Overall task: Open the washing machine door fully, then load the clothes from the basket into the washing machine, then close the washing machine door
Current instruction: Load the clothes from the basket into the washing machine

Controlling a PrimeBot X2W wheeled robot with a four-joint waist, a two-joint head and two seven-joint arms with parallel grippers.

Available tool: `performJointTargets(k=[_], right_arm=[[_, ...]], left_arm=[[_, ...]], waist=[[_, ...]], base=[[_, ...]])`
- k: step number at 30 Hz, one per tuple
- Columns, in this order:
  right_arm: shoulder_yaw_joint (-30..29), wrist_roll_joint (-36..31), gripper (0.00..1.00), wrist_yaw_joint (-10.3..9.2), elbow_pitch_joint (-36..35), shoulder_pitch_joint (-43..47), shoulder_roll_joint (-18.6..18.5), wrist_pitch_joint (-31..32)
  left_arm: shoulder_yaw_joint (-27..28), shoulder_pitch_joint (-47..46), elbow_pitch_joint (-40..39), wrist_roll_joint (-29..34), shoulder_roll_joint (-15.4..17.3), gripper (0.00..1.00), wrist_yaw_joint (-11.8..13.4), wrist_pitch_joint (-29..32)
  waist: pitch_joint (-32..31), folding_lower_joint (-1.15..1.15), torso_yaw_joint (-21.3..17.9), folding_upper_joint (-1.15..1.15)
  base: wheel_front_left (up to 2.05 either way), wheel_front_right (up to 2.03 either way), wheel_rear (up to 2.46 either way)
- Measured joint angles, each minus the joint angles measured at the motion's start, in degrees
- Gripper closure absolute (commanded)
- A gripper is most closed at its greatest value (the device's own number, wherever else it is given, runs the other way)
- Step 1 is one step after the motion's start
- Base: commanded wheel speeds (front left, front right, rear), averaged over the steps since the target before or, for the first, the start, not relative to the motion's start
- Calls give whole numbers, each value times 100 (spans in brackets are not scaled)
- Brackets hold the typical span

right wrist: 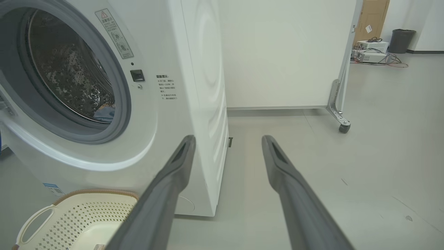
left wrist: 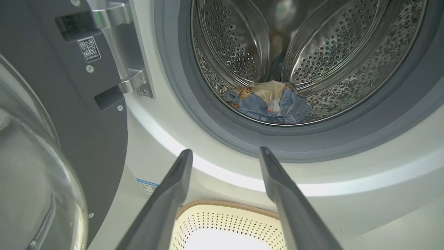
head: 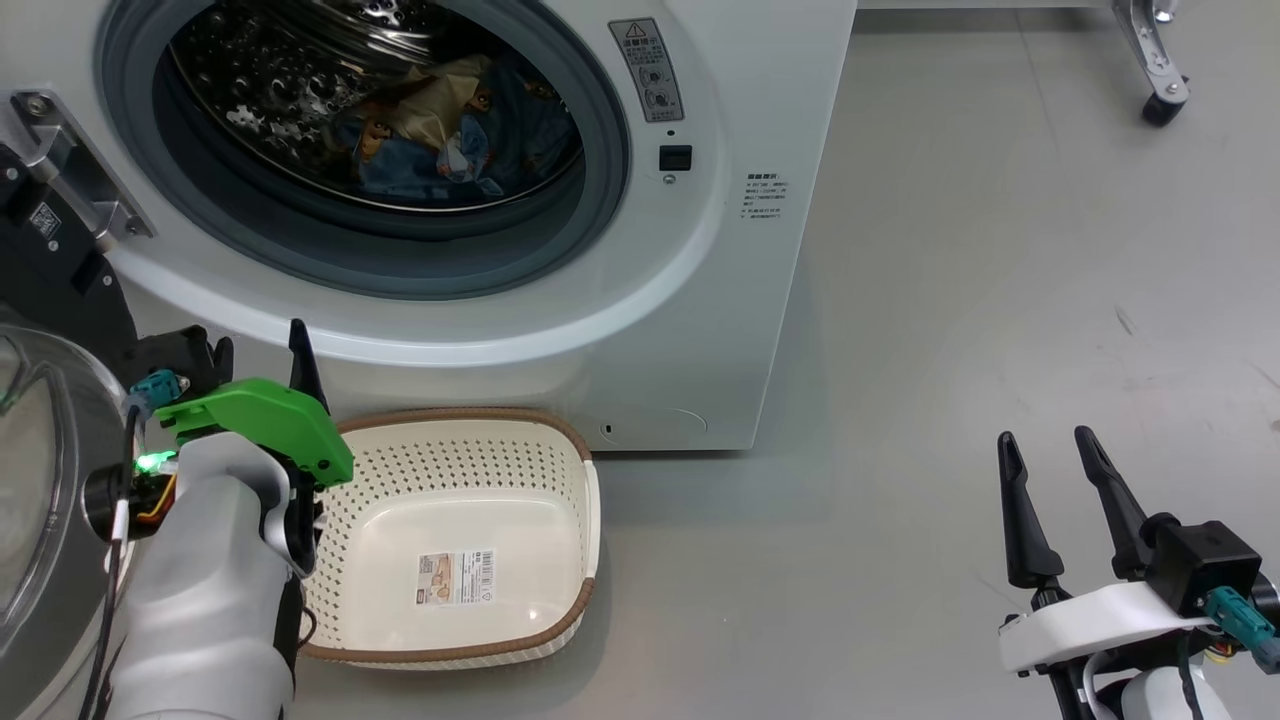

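Head view: washing machine door [head: 45, 470] cut off; left pincer [head: 260, 345], half behind green cover [head: 265, 425], and right pincer [head: 1047, 440] wide, empty.

Door: black-rimmed glass door [left wrist: 93, 146], swung open
Clothes: light blue garments [left wrist: 267, 106], inside white washing machine [head: 720, 300]
Basket: cream perforated basket [head: 450, 470], on floor

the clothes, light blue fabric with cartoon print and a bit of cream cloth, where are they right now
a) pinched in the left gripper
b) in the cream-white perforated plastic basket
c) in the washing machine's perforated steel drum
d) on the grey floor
c: the light blue cartoon-printed clothes lie bunched at the bottom of the perforated steel drum, while the cream-white perforated plastic basket on the floor shows a bare bottom.
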Motion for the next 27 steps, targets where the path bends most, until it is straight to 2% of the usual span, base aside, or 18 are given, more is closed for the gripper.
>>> performJointTargets(k=[7, 20, 27], right_arm=[[85, -1, 0, 1, 12, 39, 9, 0], [19, -1, 0, 1, 19, 264, 21, 0], [5, -9, 0, 1, -4, 415, -59, 0]], left_arm=[[-276, 513, -436, -324, 3, 0, -48, 0], [-845, 1799, -1371, -533, 9, 0, -54, 0], [-820, 2445, -2103, -758, 21, 0, -54, 1]], waist=[[-127, 0, 14, 0], [-465, 0, -149, 0], [-693, 0, -186, 0]], base=[[0, 0, 0], [0, 0, 0], [0, 0, 0]])
